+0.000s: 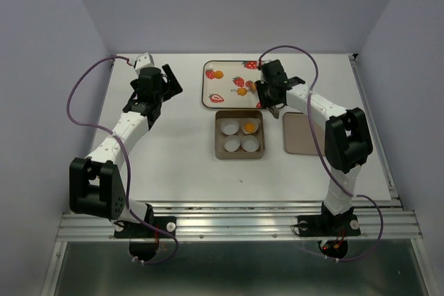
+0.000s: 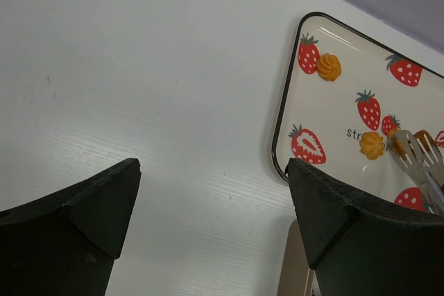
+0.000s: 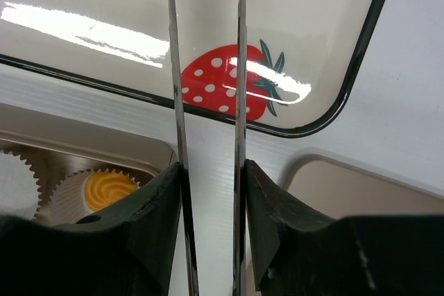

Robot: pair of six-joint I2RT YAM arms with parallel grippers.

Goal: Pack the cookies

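Right wrist: right gripper (image 3: 211,171) pinches tongs (image 3: 240,67) over the strawberry tray (image 3: 312,32), left gripper (image 2: 213,171) spread, one cookie (image 3: 107,188) in cup (image 3: 64,197).

Each arm pairs white tubular links with blocky black joint housings, and the left arm (image 1: 121,129) and the right arm (image 1: 320,105) look like twins on black bases. A thin purple cable (image 1: 69,98) loops loose behind the left gripper (image 1: 168,81). A second purple cable (image 1: 316,67) arches behind the right gripper (image 1: 276,102). Up close, the left gripper's fingers (image 2: 76,240) are matte black wedges with bevelled faces. The right gripper's fingers (image 3: 149,220) are the same black plastic, with rounded, faintly scuffed edges.
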